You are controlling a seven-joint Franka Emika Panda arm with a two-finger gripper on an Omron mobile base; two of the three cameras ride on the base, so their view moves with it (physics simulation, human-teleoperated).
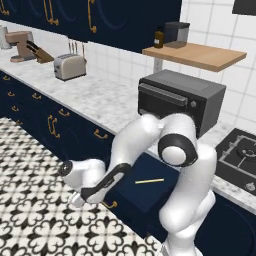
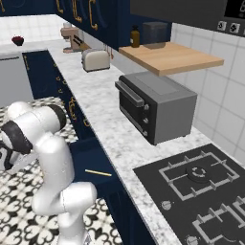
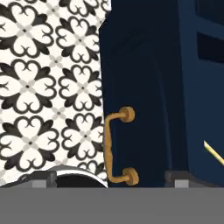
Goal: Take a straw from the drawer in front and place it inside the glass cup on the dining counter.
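Patterned floor tiles point(image 1: 30, 210), navy cabinets point(image 1: 55, 125)

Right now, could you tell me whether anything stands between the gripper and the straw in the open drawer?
Nothing visible does. The drawer is pulled out and the straw lies bare on its floor. The gripper sits outside the drawer front by the brass handle, so it must rise over the front edge.

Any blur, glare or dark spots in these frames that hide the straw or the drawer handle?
Left base view: sharp, flat rendered light, no glare; the straw reads bright against the dark open drawer. Right base view: equally crisp, straw clear. Hand view: slightly soft close up; the brass handle stands out, but the navy drawer front is near-black with little shading.
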